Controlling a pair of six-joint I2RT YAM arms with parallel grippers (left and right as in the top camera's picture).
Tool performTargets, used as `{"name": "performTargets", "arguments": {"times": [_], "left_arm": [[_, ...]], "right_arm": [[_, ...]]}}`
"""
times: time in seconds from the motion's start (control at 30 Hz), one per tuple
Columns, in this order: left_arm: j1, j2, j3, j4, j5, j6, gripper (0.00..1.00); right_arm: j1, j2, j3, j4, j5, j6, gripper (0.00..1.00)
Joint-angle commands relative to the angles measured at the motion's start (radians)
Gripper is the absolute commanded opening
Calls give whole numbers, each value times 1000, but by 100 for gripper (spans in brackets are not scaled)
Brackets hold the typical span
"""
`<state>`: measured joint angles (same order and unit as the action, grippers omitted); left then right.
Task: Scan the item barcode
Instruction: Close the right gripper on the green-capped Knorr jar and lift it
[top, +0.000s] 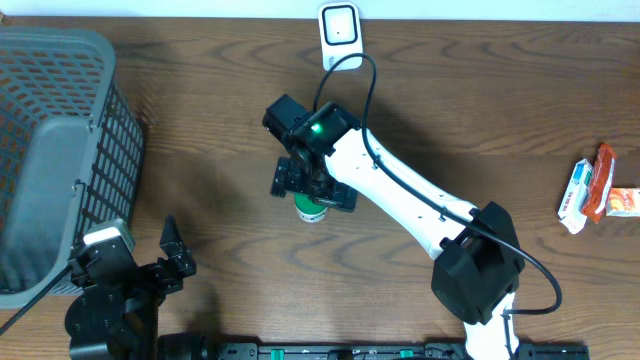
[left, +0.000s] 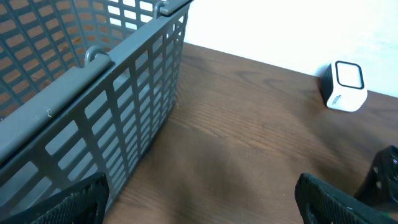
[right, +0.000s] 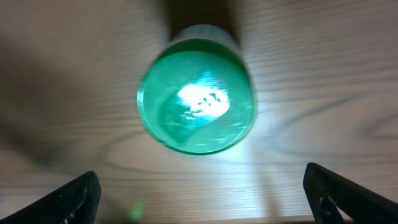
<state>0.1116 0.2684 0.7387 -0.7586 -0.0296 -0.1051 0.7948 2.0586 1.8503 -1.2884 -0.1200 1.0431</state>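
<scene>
A green-lidded round container (right: 196, 99) stands upright on the brown wooden bench (top: 480, 110), directly below the right gripper (right: 199, 193). The gripper's two black fingers (right: 65, 199) are spread wide apart on either side and touch nothing. From overhead, only a sliver of the container shows under the gripper. Beyond this gripper, at the bench's far edge, a white barcode scanner (top: 340, 35) stands on its own. Well off to the gripper's right lie red-and-white snack packets (top: 596, 188). The left gripper (top: 177, 252), jaws likewise parted and empty, is at the near edge. A grey plastic mesh basket (left: 124, 93) is just to its left, and the scanner is far ahead to its right.
</scene>
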Motion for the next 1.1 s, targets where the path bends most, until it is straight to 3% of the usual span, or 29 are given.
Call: {"name": "performTargets", "arguments": {"times": [0.0, 0.23, 1.07], "left_arm": [[5, -1, 2, 3, -8, -5, 96], [5, -1, 2, 3, -8, -5, 96], [5, -1, 2, 3, -8, -5, 96]], "right_arm": [[-10, -9, -19, 17, -35, 259, 99], [-24, -9, -49, 48, -28, 440, 99], [-16, 89, -178, 238, -38, 471, 99]]}}
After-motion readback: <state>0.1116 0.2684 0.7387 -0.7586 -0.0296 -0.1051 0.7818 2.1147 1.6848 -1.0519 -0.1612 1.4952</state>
